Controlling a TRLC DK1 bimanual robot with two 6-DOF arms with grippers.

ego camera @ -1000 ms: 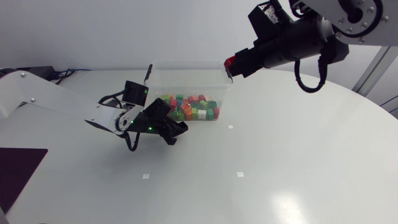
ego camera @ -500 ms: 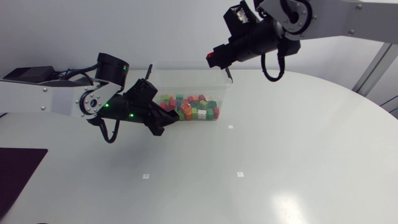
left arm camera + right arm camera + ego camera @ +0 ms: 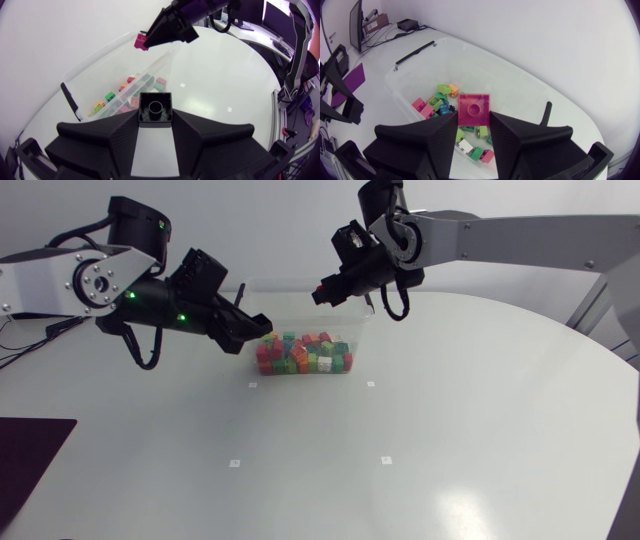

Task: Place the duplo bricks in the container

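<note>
A clear plastic container (image 3: 300, 305) stands at the back of the white table, with several coloured duplo bricks (image 3: 305, 356) heaped in it. My left gripper (image 3: 262, 328) hovers over its left end, shut on a black brick (image 3: 155, 107). My right gripper (image 3: 322, 292) hangs above the container's opening, shut on a pink brick (image 3: 473, 108), which also shows in the left wrist view as the pink brick (image 3: 140, 41). Under the right gripper (image 3: 473, 121) lie the loose bricks (image 3: 440, 102) inside the container (image 3: 485, 56). The left gripper (image 3: 155, 119) looks down over the container (image 3: 100, 52).
Black clip handles (image 3: 238, 298) stick up at the container's ends. A dark purple mat (image 3: 30, 455) lies at the table's front left edge. Small white markers (image 3: 235, 463) dot the table in front of the container.
The left arm has risen, the right has come down, and both have closed in on the container. The left gripper lifted the black brick from table height to over the left end; the right gripper moved left over the container's opening.
</note>
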